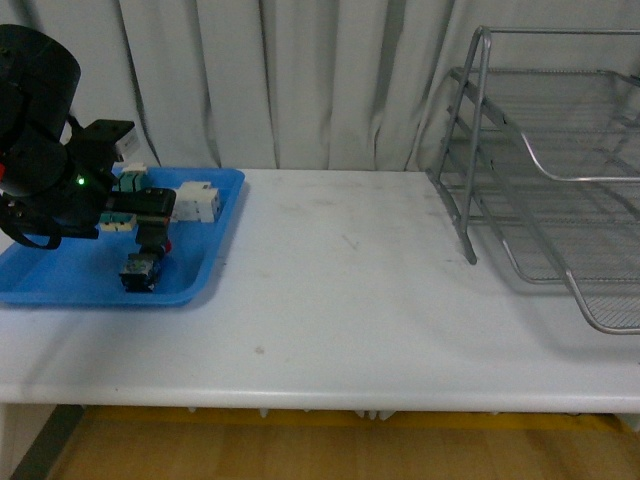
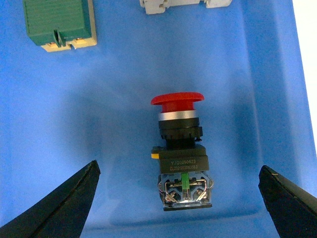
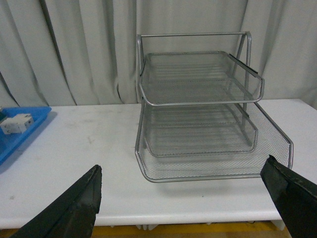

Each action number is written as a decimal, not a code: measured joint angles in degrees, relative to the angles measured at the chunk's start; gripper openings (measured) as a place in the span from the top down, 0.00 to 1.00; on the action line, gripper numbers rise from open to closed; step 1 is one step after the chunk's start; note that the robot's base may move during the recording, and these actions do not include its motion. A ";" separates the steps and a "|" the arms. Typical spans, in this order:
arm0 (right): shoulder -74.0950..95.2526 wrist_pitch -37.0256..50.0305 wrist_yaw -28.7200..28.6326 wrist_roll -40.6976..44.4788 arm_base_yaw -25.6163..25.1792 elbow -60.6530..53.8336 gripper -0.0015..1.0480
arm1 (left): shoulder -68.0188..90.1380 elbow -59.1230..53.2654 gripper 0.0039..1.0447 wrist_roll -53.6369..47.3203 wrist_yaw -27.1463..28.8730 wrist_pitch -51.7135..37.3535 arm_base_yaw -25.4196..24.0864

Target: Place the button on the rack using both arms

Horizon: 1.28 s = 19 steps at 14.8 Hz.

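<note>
The button (image 2: 178, 148) lies on its side on the floor of the blue plastic tray (image 2: 247, 74), its red mushroom cap turned away from the wrist camera and its metal contacts turned towards it; a silver collar and a dark blocky body sit between cap and contacts. In the front view the button (image 1: 140, 272) rests near the tray's (image 1: 60, 275) front edge, under the left arm. The left gripper (image 2: 178, 171) hangs over it with its jaws spread wide; the two black fingers (image 2: 64, 203) stand one on either side of the button, both clear of it, so the gripper has hold of nothing. Farther back in the tray sit a green-and-cream switch block (image 2: 59, 22) and a white terminal block (image 2: 183, 5), each apart from the button.

The tray lies at the left end of the white table (image 1: 340, 290); the silver two-tier wire-mesh rack (image 1: 540, 180) stands at the right end, well apart from the tray, in front of a pale curtain (image 1: 300, 80). The right gripper (image 3: 182, 167) shows only in its own wrist view; its jaws are also wide open and grip nothing, and it faces the rack's (image 3: 198, 99) open front above the near edge of the table; a corner of the blue tray (image 3: 20, 136) with the white block (image 3: 16, 123) shows at the side of that view.
</note>
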<state>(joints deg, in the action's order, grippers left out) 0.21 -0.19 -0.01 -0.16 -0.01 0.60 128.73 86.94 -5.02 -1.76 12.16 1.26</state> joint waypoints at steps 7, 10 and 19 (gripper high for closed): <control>0.00 0.00 -0.02 0.00 0.00 0.00 0.06 | 5.81 2.08 0.06 0.02 1.62 -0.76 0.37; 0.00 0.00 -0.02 0.00 0.00 0.00 0.06 | 7.72 4.22 0.06 0.02 2.56 -1.70 0.46; 0.00 0.00 -0.02 0.00 0.00 0.00 0.06 | 8.85 4.33 0.49 -0.35 3.30 -1.75 1.46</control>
<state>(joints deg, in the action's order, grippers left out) 0.21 -0.19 -0.03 -0.16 -0.01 0.60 137.58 91.26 -5.37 1.54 10.41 2.72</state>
